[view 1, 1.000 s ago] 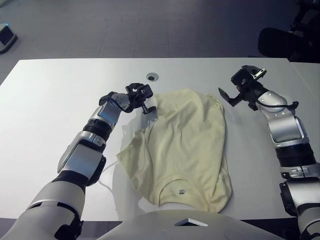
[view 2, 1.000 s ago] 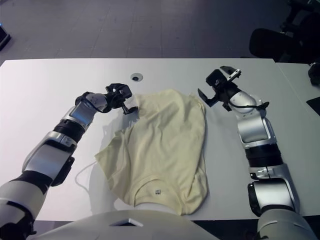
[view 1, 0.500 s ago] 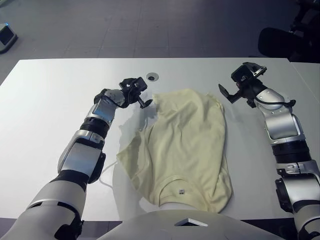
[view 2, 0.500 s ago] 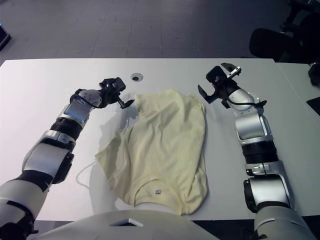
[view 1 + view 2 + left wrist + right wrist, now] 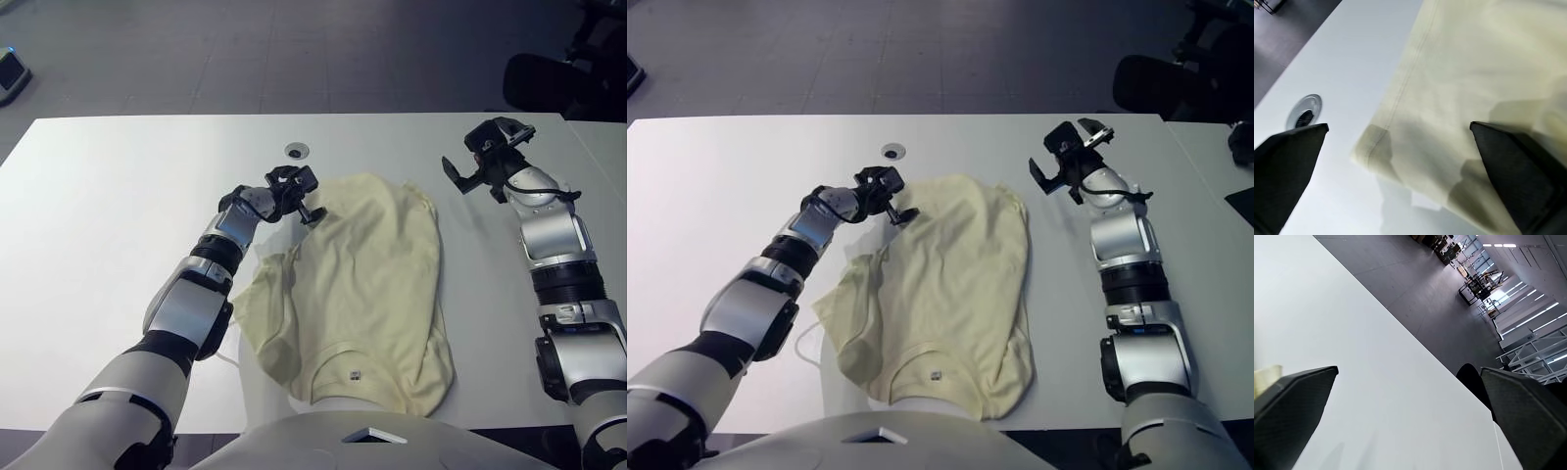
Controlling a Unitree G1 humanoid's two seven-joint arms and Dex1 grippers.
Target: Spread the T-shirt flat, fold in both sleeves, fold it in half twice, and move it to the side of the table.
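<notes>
The T-shirt [image 5: 1459,88] runs past the left wrist view's edges, its label [image 5: 356,373] too small to read.

Head stereo pair up high, looking forward and down over white table [image 5: 98,196]. Whole T-shirt [image 5: 362,274] and both arms in shot, floor past far edge. Both eyes share same scene, right eye offset slightly sideways. Left wrist camera close above shirt's hemmed corner, looking down through left gripper [image 5: 1399,127]; cable grommet [image 5: 1304,111] shared with head views. Right wrist camera low over bare tabletop, facing out through right gripper [image 5: 1409,370] toward table edge and room beyond; sliver of shirt just caught.
</notes>
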